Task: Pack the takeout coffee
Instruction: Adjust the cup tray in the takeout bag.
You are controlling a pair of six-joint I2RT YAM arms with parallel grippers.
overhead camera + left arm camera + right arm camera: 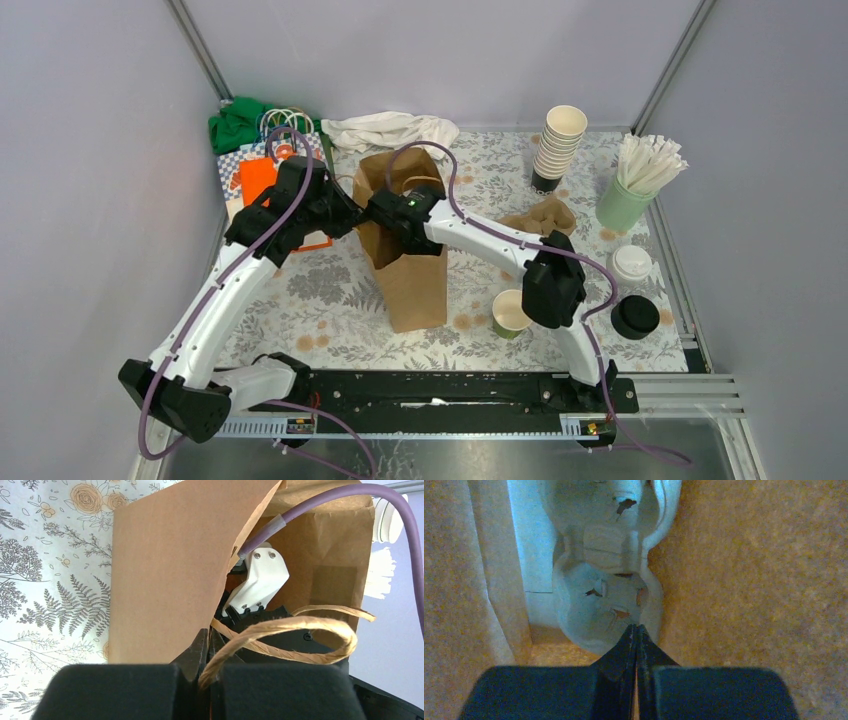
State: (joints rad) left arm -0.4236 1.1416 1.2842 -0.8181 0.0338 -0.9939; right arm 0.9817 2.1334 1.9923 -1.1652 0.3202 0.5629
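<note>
A brown paper bag [412, 270] stands open mid-table. My left gripper [350, 214] is at its left rim, shut on the rim and twine handle [280, 630] in the left wrist view [209, 632]. My right arm [480, 238] reaches down into the bag, its fingers hidden from above. In the right wrist view my right gripper [636, 627] is shut above a pale pulp cup carrier [599, 590] lying on the bag's bottom. One green cup [511, 313] stands open and lidless right of the bag. A round black lid [635, 316] lies at the right.
A tall stack of cream cups [558, 145] and a pale green cup of white sticks [640, 180] stand at the back right. A brown cup carrier [542, 215], a white lid [631, 263], white cloth [390, 130] and coloured bags [262, 165] lie around.
</note>
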